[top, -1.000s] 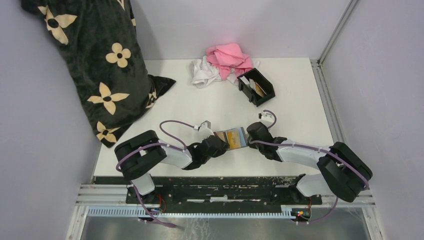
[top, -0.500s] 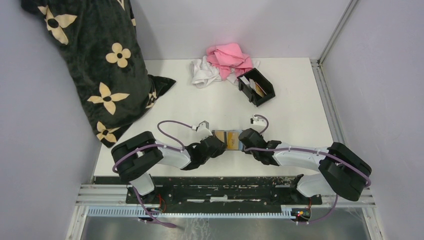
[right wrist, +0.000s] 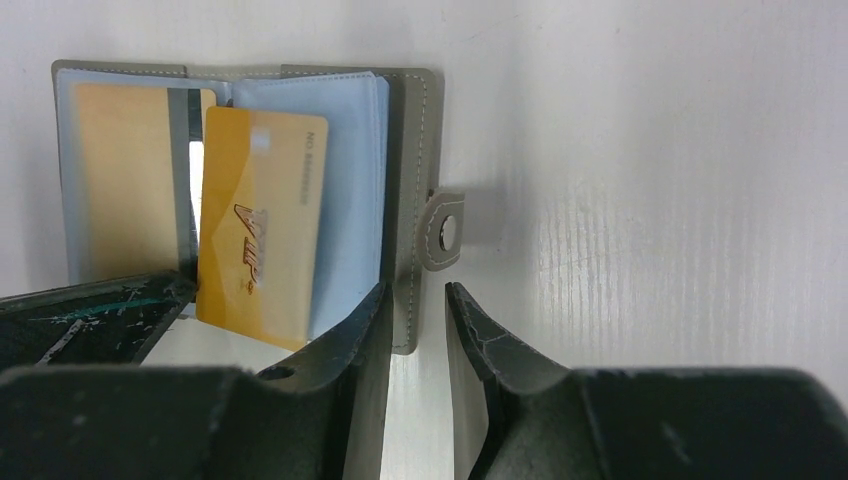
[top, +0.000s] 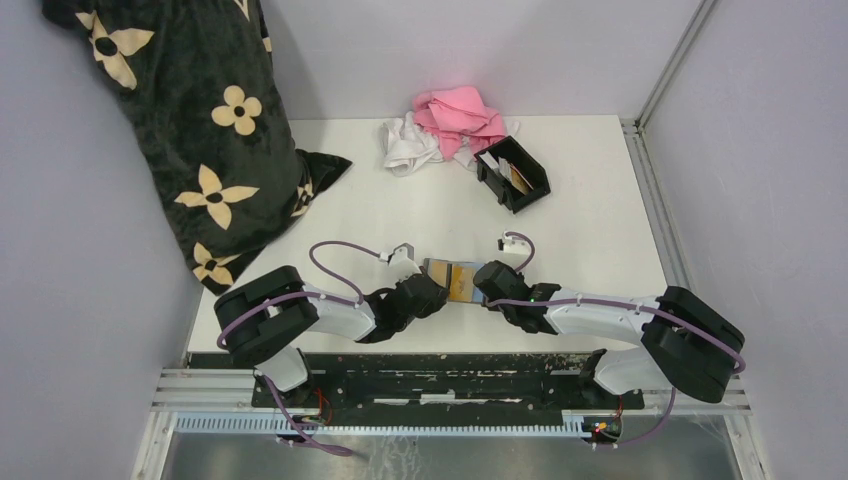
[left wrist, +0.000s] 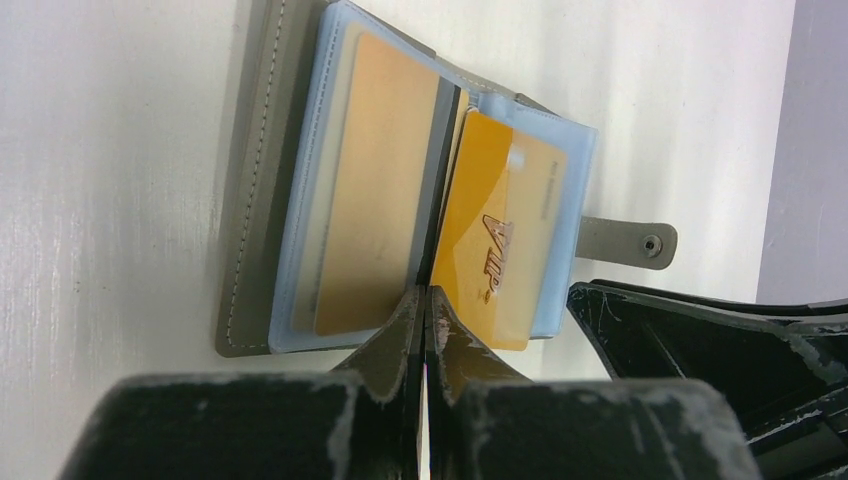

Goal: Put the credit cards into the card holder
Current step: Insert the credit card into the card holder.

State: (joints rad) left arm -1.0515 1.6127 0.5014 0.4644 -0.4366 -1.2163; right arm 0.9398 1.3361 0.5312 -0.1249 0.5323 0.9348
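A grey folding wallet [top: 453, 276] lies open on the white table between my two grippers. Its blue sleeves hold a tan credit card [left wrist: 375, 180], and an orange credit card [right wrist: 260, 220] sticks partway out of the other sleeve. My left gripper [left wrist: 425, 292] is shut, its tips at the wallet's middle fold. My right gripper [right wrist: 416, 292] is open and straddles the wallet's outer cover edge by the snap tab [right wrist: 443, 232]. The black card holder [top: 513, 173] stands at the back right with a white and a tan card in it.
A pink cloth [top: 460, 115] and a white cloth [top: 405, 148] lie bunched just left of the card holder. A black blanket with cream flowers [top: 190, 120] fills the back left. Grey walls close in the table, with a metal rail [top: 650, 200] along its right edge.
The right gripper has moved left to the wallet's right edge. The wallet and the left gripper have shifted slightly left and toward the near edge.
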